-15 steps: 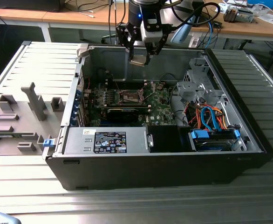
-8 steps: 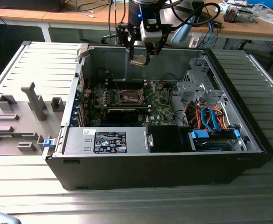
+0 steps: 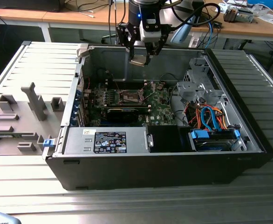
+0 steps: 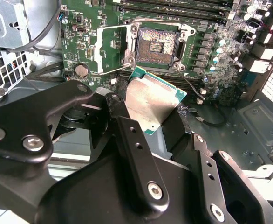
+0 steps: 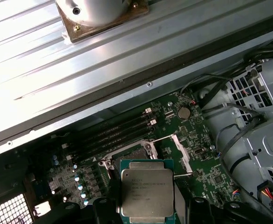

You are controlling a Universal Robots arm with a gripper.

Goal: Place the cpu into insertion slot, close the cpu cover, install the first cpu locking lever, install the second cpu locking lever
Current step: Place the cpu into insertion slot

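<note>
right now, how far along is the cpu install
Nothing is finished yet. The tool holds the cpu above the motherboard, short of the insertion slot, which sits empty with its cpu cover swung open. Seating, closing and locking are all left.

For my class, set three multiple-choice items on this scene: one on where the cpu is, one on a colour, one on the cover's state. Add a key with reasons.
1. Where is the cpu?
A in the slot
B in the end effector, above the board
C lying on the board

2. What colour is the board?
A green
B red
C white

3. How is the cover?
A shut over the slot
B swung open, slot bare
C clamped on the cpu

Key: 1 B, the end effector grips it clear of the board; 2 A, green shows all around the slot; 3 B, the gold contacts lie bare beside the frame.
</note>
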